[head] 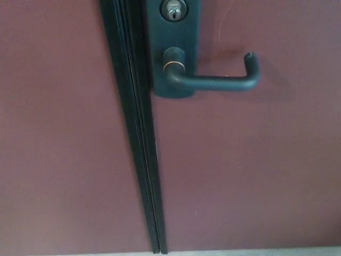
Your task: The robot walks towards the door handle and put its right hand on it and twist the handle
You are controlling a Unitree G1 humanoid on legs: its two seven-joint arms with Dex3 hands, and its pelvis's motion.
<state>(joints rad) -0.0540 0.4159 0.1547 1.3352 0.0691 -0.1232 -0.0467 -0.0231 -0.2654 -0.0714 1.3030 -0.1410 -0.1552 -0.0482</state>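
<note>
A dark lever door handle point(213, 80) juts from a dark backplate point(173, 58) on the maroon door point(250, 160), in the upper middle of the head view. The lever lies level and points right, with its tip turned up. A keyhole cylinder point(173, 9) sits above the lever's pivot at the top edge. Neither of my hands shows anywhere in the picture.
A black seam point(141, 160) runs down between the handle's door and a second maroon leaf point(58, 133) on the left. A thin strip of pale floor point(256, 252) shows along the bottom edge.
</note>
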